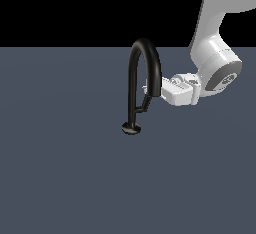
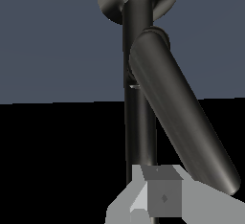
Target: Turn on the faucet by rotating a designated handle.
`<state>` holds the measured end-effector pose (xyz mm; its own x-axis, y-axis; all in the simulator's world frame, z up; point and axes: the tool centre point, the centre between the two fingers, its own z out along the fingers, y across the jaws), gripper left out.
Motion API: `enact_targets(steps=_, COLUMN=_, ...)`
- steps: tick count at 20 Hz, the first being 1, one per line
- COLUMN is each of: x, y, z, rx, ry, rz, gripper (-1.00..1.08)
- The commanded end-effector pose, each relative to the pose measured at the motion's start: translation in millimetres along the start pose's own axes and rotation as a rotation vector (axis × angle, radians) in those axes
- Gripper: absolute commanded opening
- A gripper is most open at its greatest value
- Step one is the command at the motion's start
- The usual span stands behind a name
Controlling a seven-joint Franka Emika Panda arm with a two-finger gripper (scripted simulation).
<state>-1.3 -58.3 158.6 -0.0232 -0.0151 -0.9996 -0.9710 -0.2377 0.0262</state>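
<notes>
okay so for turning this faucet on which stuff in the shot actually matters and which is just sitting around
Matters: faucet, its handle, gripper at the handle, jaws' state unclear.
Just there: the grey floor; nothing else is lying about.

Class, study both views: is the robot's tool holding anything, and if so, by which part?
It cannot be told. The tool reaches up to the faucet near the handle, and its tips show past the spout, but the wrist view shows no clear closure.
</notes>
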Motion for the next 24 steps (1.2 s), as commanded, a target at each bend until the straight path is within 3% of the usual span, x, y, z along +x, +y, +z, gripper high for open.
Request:
enact_targets(steps=1, x=7, y=12, z=0, rx=-0.002, ry=-0.006, rz=0.012, gripper=-1.0)
enact_targets(steps=11, x=21, y=47, z=0, rx=-0.005, ry=-0.009, rz=0.015, gripper=-1.0)
enact_targets(steps=13, x=11, y=38, z=0, rx=-0.005, ry=-0.001, rz=-0.006, gripper=-1.0)
enact_targets(steps=24, x=75, y=68, z=0, rx=-0.005, ry=-0.009, rz=0.015, gripper=-1.0)
